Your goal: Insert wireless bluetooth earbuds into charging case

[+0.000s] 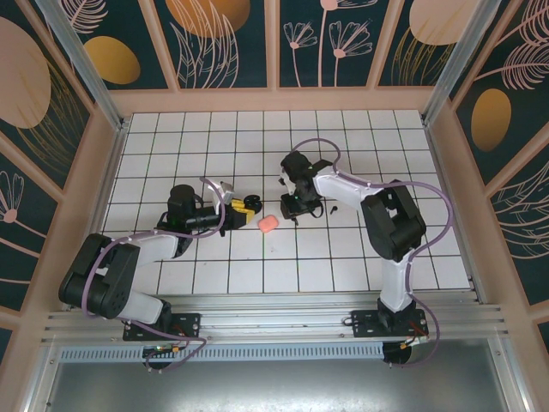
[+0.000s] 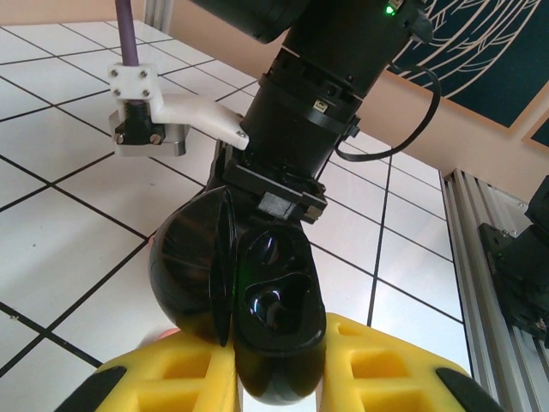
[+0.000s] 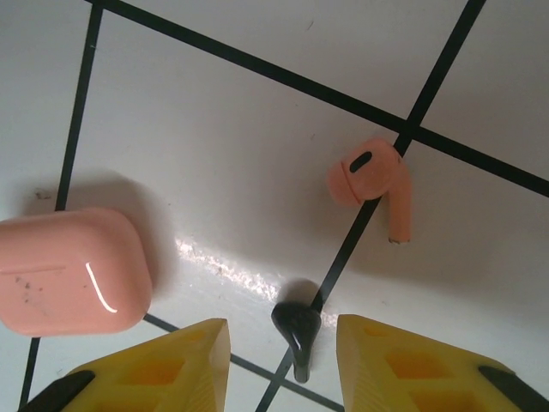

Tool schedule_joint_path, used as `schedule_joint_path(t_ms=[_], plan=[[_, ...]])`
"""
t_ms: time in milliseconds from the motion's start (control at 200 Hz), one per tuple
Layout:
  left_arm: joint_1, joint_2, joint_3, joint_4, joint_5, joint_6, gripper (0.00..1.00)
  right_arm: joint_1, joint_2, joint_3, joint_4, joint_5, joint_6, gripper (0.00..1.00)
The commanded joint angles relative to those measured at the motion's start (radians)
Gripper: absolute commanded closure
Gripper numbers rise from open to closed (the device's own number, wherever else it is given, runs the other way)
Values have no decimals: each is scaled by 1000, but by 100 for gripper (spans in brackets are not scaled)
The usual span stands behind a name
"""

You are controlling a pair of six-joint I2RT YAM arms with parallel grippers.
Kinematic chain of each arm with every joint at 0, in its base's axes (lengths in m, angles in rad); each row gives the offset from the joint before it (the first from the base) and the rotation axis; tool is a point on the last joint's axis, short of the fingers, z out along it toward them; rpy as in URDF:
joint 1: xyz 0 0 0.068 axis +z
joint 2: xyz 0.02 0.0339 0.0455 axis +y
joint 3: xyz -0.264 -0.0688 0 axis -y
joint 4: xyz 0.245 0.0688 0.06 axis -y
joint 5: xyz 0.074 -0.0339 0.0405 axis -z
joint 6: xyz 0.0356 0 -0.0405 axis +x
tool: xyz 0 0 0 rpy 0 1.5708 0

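White tiled table (image 1: 343,257) with the left arm (image 1: 111,275) and right arm (image 1: 390,225) bending inward toward a small pink charging case (image 1: 268,224) lying shut on the tiles. The right claw (image 3: 283,330) is pointing down just beyond the charging case, gaping open, holding nothing. The left claw (image 2: 283,369), just left of the charging case, is clamping a glossy black case (image 2: 274,292) that is hanging open. A pink earbud (image 3: 373,176) and a black earbud (image 3: 296,326) are lying loose near the charging case, the black earbud between the open fingertips (image 3: 184,360). Seemingly an earbud pickup is beginning; next calls for closing on it, and the charging case wants opening
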Motion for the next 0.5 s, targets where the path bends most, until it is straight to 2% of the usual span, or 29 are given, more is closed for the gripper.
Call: schedule_joint_path(t_ms=[0, 245, 495], plan=[[7, 3, 6, 11, 1, 6, 79, 9, 33, 37, -32, 23, -14, 65], [7, 9, 8, 12, 3, 2, 79, 11, 76, 57, -35, 39, -22, 68], [7, 23, 17, 13, 9, -2, 78, 17, 85, 51, -53, 71, -9, 66]])
